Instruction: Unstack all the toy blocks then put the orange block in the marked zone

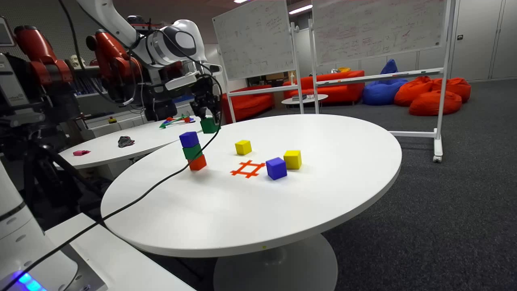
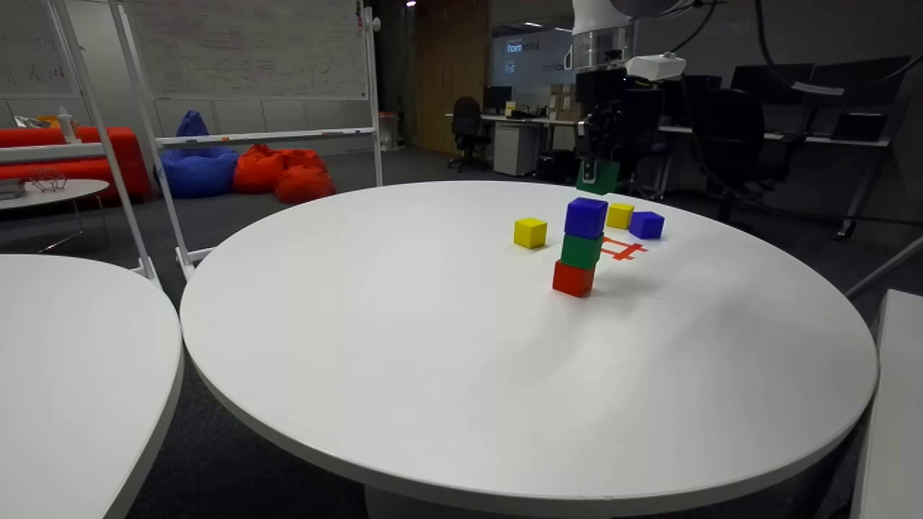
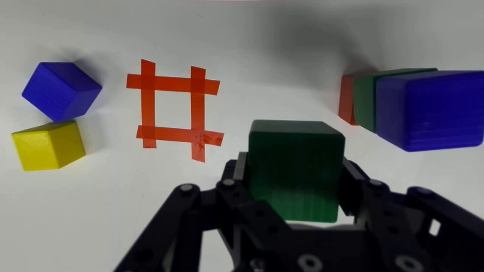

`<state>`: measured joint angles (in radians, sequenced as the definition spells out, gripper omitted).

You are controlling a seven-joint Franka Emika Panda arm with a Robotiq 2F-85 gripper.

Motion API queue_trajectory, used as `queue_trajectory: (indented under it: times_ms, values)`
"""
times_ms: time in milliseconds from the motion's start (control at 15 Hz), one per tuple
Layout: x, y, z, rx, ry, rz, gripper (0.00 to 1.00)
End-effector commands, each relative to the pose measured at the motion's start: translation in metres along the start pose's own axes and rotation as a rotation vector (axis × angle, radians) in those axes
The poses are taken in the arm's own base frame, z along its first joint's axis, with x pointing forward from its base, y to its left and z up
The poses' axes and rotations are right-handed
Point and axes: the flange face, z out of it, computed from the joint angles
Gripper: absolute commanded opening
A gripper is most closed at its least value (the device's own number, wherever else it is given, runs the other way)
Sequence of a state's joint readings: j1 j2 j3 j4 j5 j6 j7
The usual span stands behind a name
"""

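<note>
claw [image 3: 294,172] grips dark green block [image 3: 297,162] | stack [image 2: 582,250] base: orange-red cube [image 2: 574,278]

wrist view: orange block [image 3: 346,100] mostly hidden | in an exterior view: marked zone [image 2: 626,251] partly hidden | whiteboard [image 1: 258,40] writing unreadable

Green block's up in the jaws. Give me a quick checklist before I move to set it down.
1. Jaws shut on the held green block: ok, gripped from both sides in the wrist view.
2. Held green block lifted off the table: ok in both exterior views.
3. Stack standing: ok, top blue block on lower green block on orange block.
4. Orange block uncovered: not ok, two blocks sit on it.
5. Marked zone free of blocks: ok in the wrist view.
6. Lone yellow block out of the set-down path: cannot tell, the wrist view does not show it.
</note>
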<state>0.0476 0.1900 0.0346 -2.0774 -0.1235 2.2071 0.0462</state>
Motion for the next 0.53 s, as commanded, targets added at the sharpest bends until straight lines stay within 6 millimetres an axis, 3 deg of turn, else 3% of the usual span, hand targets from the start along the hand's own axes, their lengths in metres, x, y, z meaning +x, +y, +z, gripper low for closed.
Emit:
queue_trajectory:
  times_ms: [0, 467]
  values:
    - [-0.012, 0.016, 0.001, 0.038, 0.044, -0.002, 0.31]
    - [-0.017, 0.034, 0.013, 0.073, 0.077, 0.026, 0.31]
